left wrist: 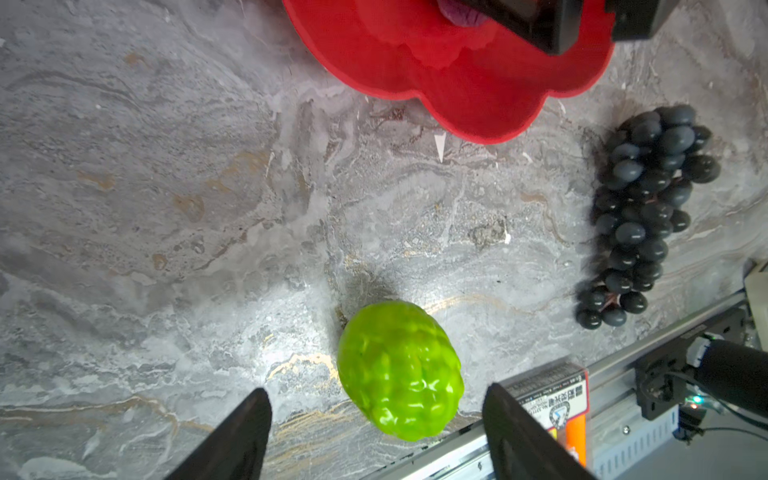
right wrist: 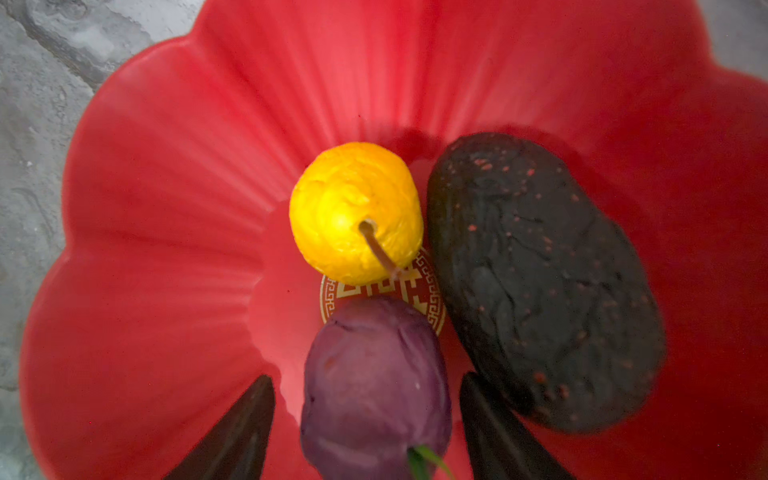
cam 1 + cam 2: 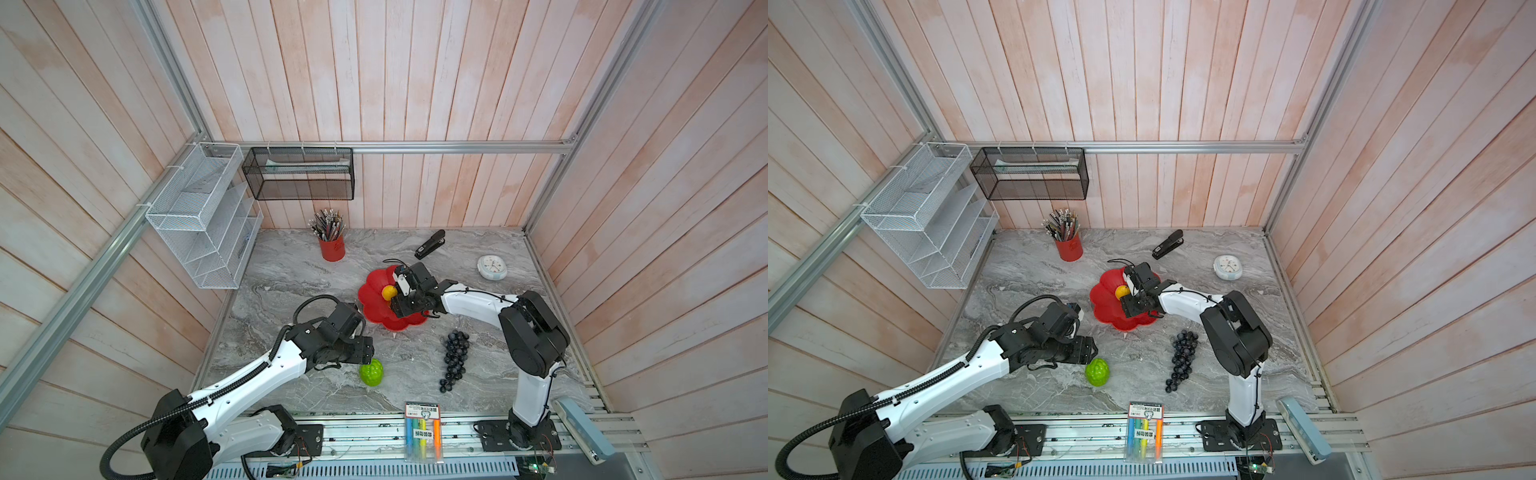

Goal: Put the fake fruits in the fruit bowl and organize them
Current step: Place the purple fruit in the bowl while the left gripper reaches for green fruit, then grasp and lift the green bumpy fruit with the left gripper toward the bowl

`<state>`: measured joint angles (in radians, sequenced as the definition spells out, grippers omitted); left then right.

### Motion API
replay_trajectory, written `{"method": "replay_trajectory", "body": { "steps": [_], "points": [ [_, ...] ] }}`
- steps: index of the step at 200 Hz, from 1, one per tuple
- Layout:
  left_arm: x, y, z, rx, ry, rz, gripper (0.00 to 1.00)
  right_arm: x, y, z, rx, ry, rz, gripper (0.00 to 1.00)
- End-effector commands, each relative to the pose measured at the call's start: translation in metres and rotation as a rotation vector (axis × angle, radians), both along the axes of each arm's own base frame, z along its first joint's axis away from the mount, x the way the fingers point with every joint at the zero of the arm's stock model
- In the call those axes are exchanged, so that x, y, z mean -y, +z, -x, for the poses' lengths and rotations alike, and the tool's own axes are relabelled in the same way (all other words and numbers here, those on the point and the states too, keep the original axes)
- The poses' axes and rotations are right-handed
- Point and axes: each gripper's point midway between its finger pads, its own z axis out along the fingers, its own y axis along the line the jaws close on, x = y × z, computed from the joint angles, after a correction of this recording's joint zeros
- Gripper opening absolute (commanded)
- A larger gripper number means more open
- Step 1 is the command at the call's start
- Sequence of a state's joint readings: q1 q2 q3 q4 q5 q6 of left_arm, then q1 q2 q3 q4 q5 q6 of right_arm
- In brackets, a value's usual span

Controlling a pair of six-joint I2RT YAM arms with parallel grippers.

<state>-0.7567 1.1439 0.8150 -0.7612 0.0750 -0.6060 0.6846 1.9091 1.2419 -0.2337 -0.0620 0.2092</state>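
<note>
Inside the fruit bowl [image 2: 166,208] lie the yellow-orange fruit [image 2: 353,208], the dark avocado-like oval [image 2: 540,282] just beside it, and the purple fruit [image 2: 374,399]. The right gripper [image 2: 365,376] straddles the purple one, jaws spread, with a gap on each side. On the marble table [image 1: 166,208] the left gripper [image 1: 376,390] hangs spread at the bumpy green fruit [image 1: 399,370], not touching it; the grape bunch [image 1: 648,208] lies near the bowl's rim

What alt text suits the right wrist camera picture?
A glossy red flower-rimmed dish holds a round yellow plastic fruit, a dark oval avocado-like fruit and a small purple fruit between the open fingers of the right gripper.
</note>
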Motion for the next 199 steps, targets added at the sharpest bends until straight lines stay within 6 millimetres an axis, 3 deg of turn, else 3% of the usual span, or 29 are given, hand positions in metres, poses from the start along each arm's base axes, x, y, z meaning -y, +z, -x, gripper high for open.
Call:
{"method": "replay_trajectory", "body": {
  "steps": [1, 17, 56, 104, 153, 167, 199],
  "points": [
    [-0.002, 0.001, 0.010, -0.029, 0.006, -0.007, 0.87, 0.004, 0.018, -0.002, 0.038, 0.005, 0.002, 0.77],
    [-0.004, 0.001, 0.012, -0.032, 0.014, -0.019, 0.92, 0.005, 0.032, -0.001, 0.057, 0.008, -0.009, 0.79],
    [0.004, -0.004, 0.020, -0.078, -0.004, -0.009, 0.92, 0.006, 0.064, 0.003, 0.118, 0.012, -0.050, 0.80],
    [0.012, -0.009, 0.028, -0.084, -0.045, -0.107, 0.93, 0.021, 0.084, 0.013, 0.211, -0.006, -0.085, 0.81],
    [0.019, -0.026, 0.032, -0.117, -0.060, -0.200, 0.96, 0.033, 0.070, 0.030, 0.191, -0.031, -0.114, 0.81],
    [0.028, -0.031, 0.035, -0.120, -0.098, -0.220, 0.95, 0.034, 0.064, 0.034, 0.174, -0.031, -0.116, 0.80],
    [0.034, -0.042, 0.024, -0.113, -0.092, -0.287, 0.93, 0.035, 0.061, 0.037, 0.168, -0.027, -0.116, 0.80]
  ]
}}
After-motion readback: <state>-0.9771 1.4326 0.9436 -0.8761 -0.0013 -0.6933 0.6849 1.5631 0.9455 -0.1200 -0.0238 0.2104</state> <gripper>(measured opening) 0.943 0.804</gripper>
